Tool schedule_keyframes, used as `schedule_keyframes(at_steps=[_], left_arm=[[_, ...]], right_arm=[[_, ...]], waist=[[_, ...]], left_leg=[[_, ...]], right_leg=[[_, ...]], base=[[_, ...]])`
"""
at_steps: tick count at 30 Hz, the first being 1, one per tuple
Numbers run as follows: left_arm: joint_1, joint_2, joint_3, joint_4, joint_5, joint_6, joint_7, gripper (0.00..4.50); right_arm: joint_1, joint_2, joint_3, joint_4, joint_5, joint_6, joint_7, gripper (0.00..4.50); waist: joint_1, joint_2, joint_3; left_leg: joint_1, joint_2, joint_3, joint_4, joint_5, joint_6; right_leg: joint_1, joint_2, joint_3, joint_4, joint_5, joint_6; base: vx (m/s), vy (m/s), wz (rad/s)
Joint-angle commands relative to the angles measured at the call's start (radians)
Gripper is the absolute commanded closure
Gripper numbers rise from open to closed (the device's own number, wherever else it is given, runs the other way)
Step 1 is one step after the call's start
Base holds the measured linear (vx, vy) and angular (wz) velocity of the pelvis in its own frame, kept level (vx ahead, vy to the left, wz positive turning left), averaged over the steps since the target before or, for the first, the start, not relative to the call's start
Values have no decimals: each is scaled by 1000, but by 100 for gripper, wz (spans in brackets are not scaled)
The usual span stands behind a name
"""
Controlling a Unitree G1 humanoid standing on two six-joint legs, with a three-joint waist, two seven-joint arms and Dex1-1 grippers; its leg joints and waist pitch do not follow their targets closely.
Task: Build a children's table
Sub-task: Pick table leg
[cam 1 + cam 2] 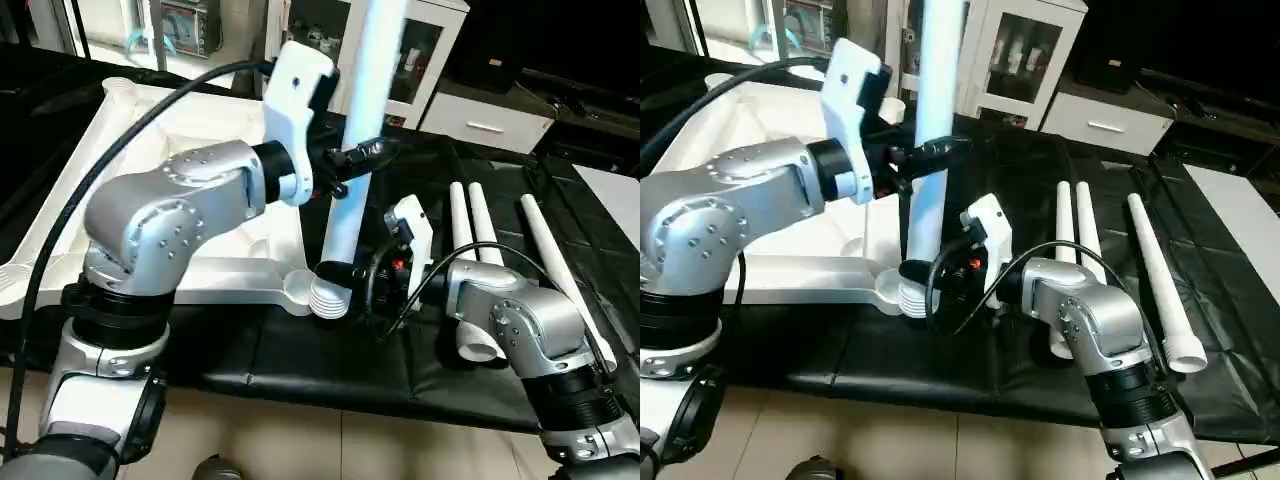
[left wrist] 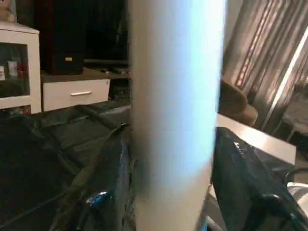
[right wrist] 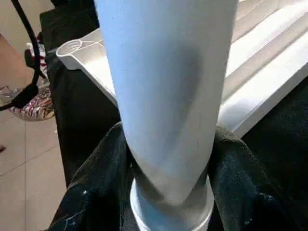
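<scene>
The left pincer (image 1: 352,160) is clenched around the upright leg (image 1: 360,120) partway up its shaft, a black finger (image 2: 103,192) pressed to each side of the white tube. The right pincer (image 1: 945,275) grasps the same leg low down, just above its ribbed threaded end (image 1: 328,297), which sits at the round corner socket (image 1: 297,287) of the tabletop (image 1: 150,200). The tabletop lies underside up on the black-covered table (image 1: 330,350), its socket corner close to the table's near edge, beyond which the tiled floor (image 1: 300,445) shows. To the right of the held leg, three more legs (image 1: 1150,270) lie flat on the black cover, two of them side by side and the third apart, leaving open black cover between them and the right pincer. Behind the table stands a white cabinet (image 1: 1025,60) with glass doors.
</scene>
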Motion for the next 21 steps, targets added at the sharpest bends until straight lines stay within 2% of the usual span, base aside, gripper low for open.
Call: schedule_keyframes(at_steps=[1, 4, 5, 8, 9, 10, 11, 15, 16, 21], left_arm=[[-21, -6, 3, 3, -13, 15, -3, 164], [-26, -3, 30, 12, -36, 29, -15, 156], [-27, -2, 34, 14, -40, 32, -18, 128], [-31, -19, 79, 24, -71, 58, -18, 119], [-29, -18, 85, 25, -82, 65, -29, 101], [-28, -16, 87, 25, -88, 69, -37, 101], [-20, -13, 89, 24, -107, 80, -60, 78], [1, -18, 106, 20, -167, 105, -101, 77], [8, -30, 129, 15, -220, 118, -126, 77], [1, -33, 146, 16, -271, 146, -174, 77]], right_arm=[[-6, -20, -36, 0, 11, -14, 12, 257], [-13, -55, -48, -13, 42, -4, 76, 257], [-14, -62, -49, -16, 47, -3, 89, 257], [-19, -106, -54, -21, 68, 10, 162, 257], [-22, -121, -58, -20, 81, 21, 188, 258], [-24, -130, -62, -19, 89, 28, 202, 258], [-26, -145, -68, -18, 110, 45, 234, 259], [-34, -181, -79, -15, 157, 86, 305, 260], [-44, -208, -77, -3, 168, 89, 345, 260], [-64, -241, -60, 21, 153, 78, 396, 260]], waist=[[-3, 33, -71], [0, 35, -72], [1, 34, -72], [1, 35, -71], [3, 34, -71], [4, 34, -71], [3, 32, -71], [5, 33, -72], [6, 38, -71], [11, 41, -70]], left_leg=[[18, 39, -15, -79, -151, -106], [18, 38, -15, -78, -149, -102], [18, 39, -15, -77, -152, -99], [17, 38, -14, -77, -154, -95], [18, 39, -14, -76, -151, -91], [17, 38, -15, -76, -151, -86], [17, 38, -14, -76, -151, -81], [18, 39, -15, -74, -148, -75], [17, 39, -16, -75, -153, -77], [17, 39, -14, -74, -155, -75]], right_leg=[[41, -79, 44, -70, -96, -124], [42, -79, 44, -68, -85, -127], [44, -79, 44, -68, -80, -130], [44, -79, 44, -68, -80, -139], [44, -80, 44, -70, -78, -144], [46, -80, 44, -69, -82, -148], [46, -80, 44, -70, -88, -151], [46, -81, 43, -70, -92, -165], [46, -82, 43, -69, -90, -173], [45, -82, 43, -71, -97, -187]], base=[[0, 0, 0], [0, 0, 0], [0, 0, 0], [0, 0, 0], [0, 0, 0], [0, 0, 0], [0, 0, 0], [0, 0, 0], [0, 0, 0], [0, 0, 0]])
